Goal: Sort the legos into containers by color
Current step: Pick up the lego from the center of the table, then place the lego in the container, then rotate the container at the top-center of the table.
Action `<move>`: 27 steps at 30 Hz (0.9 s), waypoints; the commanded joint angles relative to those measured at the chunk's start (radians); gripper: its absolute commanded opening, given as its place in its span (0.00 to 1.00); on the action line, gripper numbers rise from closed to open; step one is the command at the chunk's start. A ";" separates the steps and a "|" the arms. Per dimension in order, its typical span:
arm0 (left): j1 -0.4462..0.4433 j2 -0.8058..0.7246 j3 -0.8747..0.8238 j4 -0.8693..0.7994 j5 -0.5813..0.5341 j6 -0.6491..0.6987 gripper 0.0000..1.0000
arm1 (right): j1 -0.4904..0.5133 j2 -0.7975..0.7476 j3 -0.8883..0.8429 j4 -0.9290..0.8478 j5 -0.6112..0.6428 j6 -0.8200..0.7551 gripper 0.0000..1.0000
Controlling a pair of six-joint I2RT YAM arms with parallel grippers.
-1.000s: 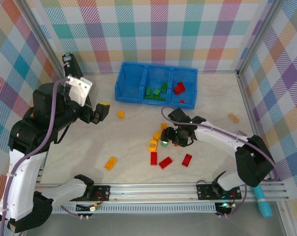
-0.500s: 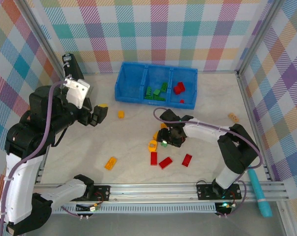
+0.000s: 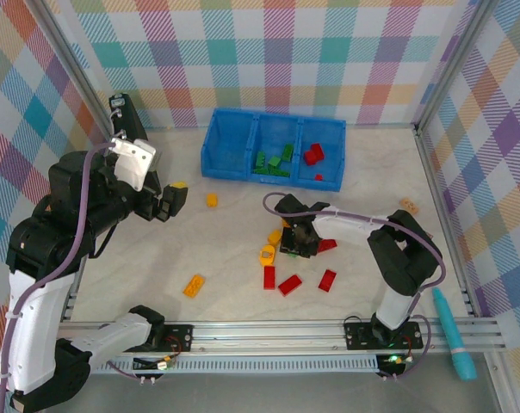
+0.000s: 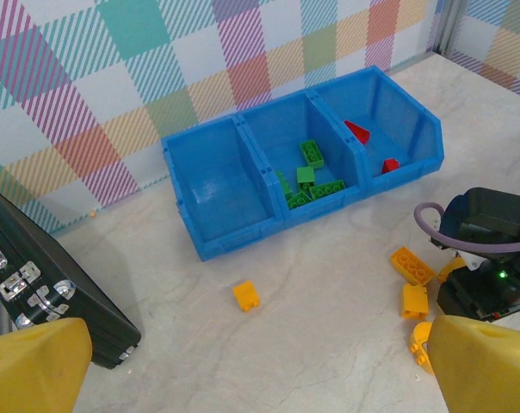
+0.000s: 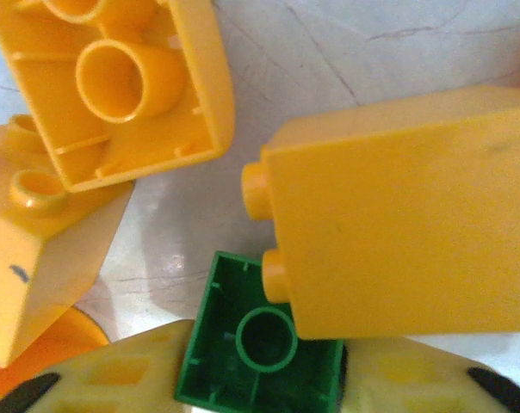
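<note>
right jaws pinching green lego (image 5: 258, 344), yellow legos (image 5: 406, 224) just beside

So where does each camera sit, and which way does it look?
Top external: high behind the robot, looking down on the table; left gripper and right gripper show.
Left wrist: rides the left gripper, facing the blue bin across the table; its yellow fingertips show.
Right wrist: just above the table, facing down at a green lego between its yellow pads.
Shared: top and left wrist both show the blue bin and right gripper.
</note>
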 commanded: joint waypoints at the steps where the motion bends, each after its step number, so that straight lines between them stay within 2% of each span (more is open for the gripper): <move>1: -0.011 -0.010 0.003 -0.010 -0.012 0.000 1.00 | 0.007 0.035 0.004 -0.002 0.046 -0.027 0.34; 7: -0.011 -0.012 -0.006 -0.006 -0.021 0.003 1.00 | 0.007 -0.040 0.041 -0.096 0.106 -0.126 0.26; 11: -0.012 -0.008 -0.012 0.000 -0.025 0.006 1.00 | 0.007 -0.106 0.172 -0.191 0.204 -0.278 0.25; 15: -0.012 0.001 -0.015 0.002 -0.023 0.006 1.00 | 0.006 -0.106 0.353 -0.208 0.298 -0.461 0.25; 18: -0.011 0.001 -0.024 0.002 -0.030 0.007 1.00 | -0.012 -0.057 0.473 -0.156 0.342 -0.594 0.25; 20: -0.011 0.003 -0.028 -0.004 -0.040 0.008 1.00 | -0.042 -0.003 0.557 -0.119 0.316 -0.654 0.25; 24: -0.011 0.016 -0.014 -0.037 -0.065 -0.006 1.00 | -0.093 0.106 0.680 -0.032 0.253 -0.707 0.25; 27: -0.011 0.015 -0.021 -0.075 -0.083 -0.022 1.00 | -0.127 0.248 0.834 -0.048 0.235 -0.726 0.25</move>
